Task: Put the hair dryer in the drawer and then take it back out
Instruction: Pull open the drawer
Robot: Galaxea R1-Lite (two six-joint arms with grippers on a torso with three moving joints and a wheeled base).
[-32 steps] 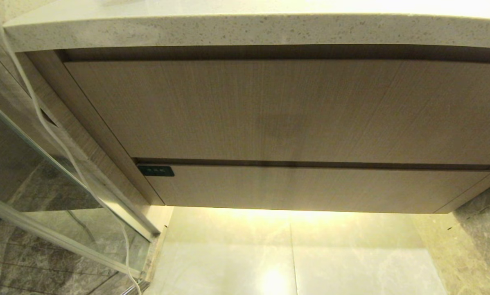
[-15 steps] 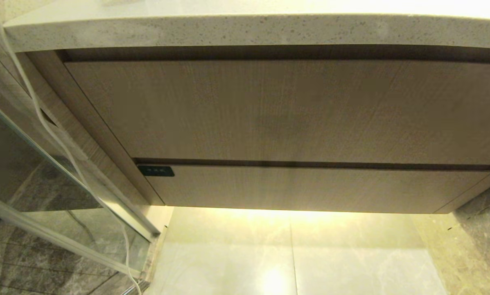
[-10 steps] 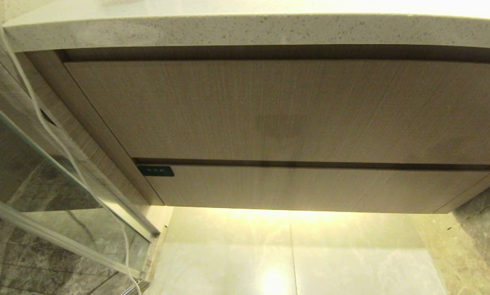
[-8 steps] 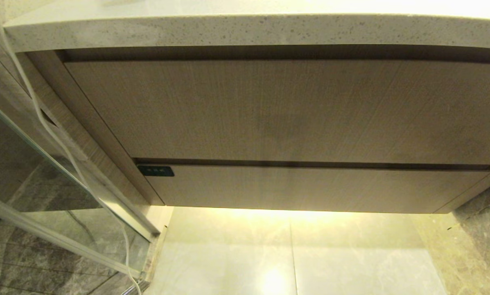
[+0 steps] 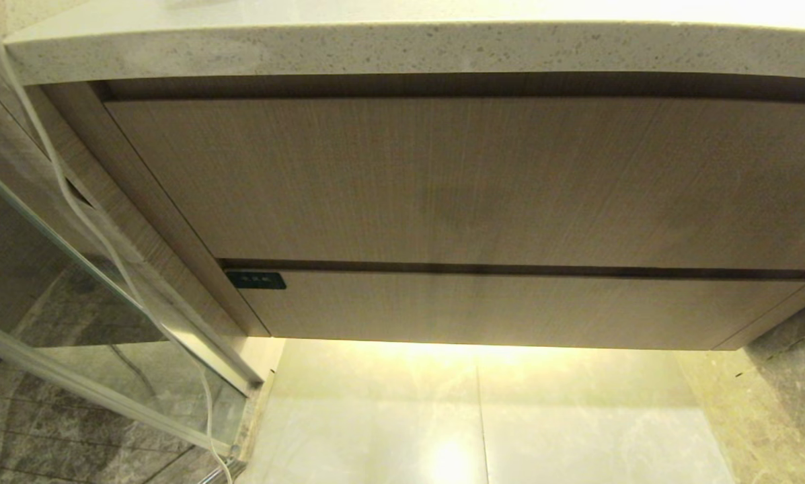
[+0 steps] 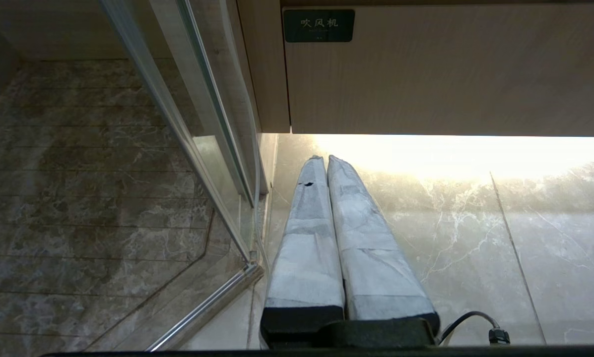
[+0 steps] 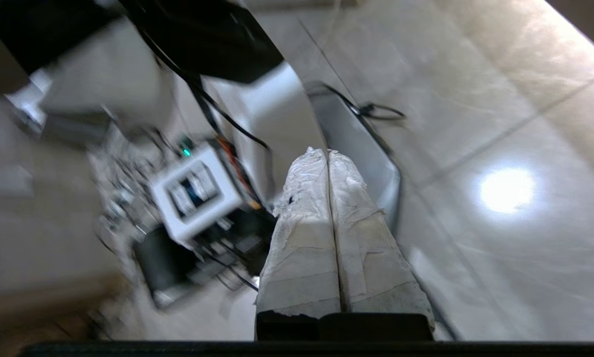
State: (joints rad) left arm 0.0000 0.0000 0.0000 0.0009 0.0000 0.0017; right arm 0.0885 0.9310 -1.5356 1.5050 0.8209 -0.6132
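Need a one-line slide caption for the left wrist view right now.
Left pincer, shut and empty, hangs over the floor below the closed drawer with its dark label.

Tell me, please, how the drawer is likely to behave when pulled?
The drawer shows no handle, only a flat front below a dark gap, so shut jaws may slip. It is wide: an off-centre pull might skew it. It looks rigid.

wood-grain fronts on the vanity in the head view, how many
2. The taller panel sits directly under the countertop; the shallower drawer, with its dark label, lies below it, shut.
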